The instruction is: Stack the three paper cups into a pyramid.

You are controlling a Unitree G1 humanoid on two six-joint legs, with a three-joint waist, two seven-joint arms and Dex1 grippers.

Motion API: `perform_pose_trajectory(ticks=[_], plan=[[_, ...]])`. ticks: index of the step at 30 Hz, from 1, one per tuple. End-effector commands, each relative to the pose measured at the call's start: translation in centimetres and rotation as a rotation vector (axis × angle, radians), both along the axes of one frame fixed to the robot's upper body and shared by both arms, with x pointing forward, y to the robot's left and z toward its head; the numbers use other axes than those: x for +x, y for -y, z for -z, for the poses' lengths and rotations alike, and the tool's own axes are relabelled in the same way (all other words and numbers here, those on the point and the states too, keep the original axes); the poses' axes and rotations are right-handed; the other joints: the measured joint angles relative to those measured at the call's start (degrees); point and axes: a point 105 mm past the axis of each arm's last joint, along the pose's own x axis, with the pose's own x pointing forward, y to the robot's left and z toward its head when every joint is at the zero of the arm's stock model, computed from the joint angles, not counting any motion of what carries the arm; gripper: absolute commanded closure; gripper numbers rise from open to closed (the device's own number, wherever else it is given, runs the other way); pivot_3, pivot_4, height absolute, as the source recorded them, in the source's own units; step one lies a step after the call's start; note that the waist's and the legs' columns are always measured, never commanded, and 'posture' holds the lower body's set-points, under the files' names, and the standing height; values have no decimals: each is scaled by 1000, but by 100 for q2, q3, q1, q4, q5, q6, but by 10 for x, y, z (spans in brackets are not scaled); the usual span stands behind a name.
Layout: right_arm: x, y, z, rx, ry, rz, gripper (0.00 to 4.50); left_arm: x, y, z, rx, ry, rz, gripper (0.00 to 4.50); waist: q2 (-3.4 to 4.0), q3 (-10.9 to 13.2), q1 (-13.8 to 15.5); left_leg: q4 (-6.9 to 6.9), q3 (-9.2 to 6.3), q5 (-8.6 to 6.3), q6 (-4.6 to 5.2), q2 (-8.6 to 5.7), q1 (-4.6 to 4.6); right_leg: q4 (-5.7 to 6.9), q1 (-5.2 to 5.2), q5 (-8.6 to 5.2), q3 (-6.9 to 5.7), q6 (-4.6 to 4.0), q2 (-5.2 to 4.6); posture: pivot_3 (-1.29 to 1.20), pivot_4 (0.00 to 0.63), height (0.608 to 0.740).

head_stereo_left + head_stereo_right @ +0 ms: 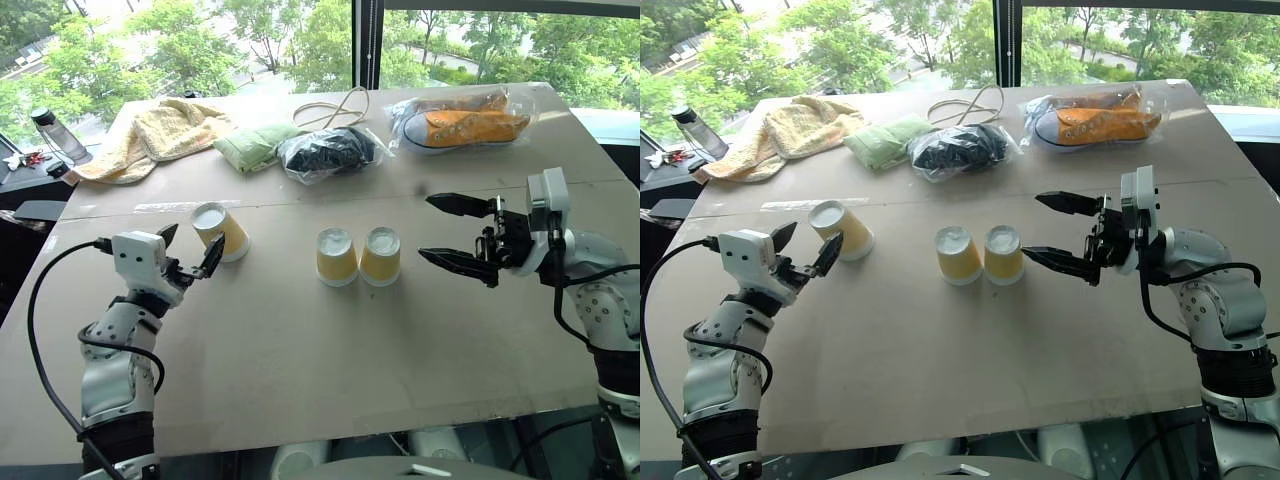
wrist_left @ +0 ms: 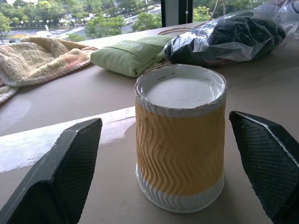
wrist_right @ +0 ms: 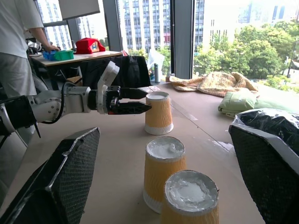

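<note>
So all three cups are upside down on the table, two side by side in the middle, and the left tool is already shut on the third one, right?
Not quite. The left tool is open, a finger on each side of the third cup without touching it, as the left wrist view shows. The rest holds: all three are upside down, with two cups side by side in the middle.

Past my left claw (image 3: 135, 101), a person (image 3: 18, 42) stands by a far table, cut off at the top, so I see just a white shirt, one arm and light grey shorts. My own right fingers (image 3: 56, 182) run off the bottom edge. Beyond my left claw, the black stuff in the plastic bag (image 2: 229, 39) is too crumpled to name.
</note>
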Motion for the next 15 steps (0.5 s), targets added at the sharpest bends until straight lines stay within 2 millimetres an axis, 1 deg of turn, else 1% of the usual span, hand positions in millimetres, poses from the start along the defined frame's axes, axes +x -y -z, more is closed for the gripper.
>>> perform_pose_trajectory(ticks=[1,6,13,14,15], plan=[[-5,4,-7,5,59,17,130,9,3,-13,25,46,20,0,0,0,11,0,-5,0,0,0,-1,0,0,0,0,0,0,0,150,740],[-5,3,-6,4,62,24,130,21,9,-20,6,79,33,0,0,0,18,2,-5,0,-1,-1,-2,1,1,0,-1,0,-1,0,150,740],[-3,4,-6,1,74,36,130,29,12,-22,-14,92,45,0,0,0,3,-1,-4,1,-1,0,-1,0,-1,0,-1,0,1,0,150,740],[-2,5,-7,1,77,37,0,29,12,-21,-16,90,47,542,0,0,5,0,-5,1,-1,0,-1,1,-1,0,-1,0,1,0,150,740],[-2,5,-7,1,79,39,0,29,11,-20,-20,88,47,835,0,0,6,0,-5,1,-1,0,-1,1,-1,0,-1,0,1,0,150,740]])
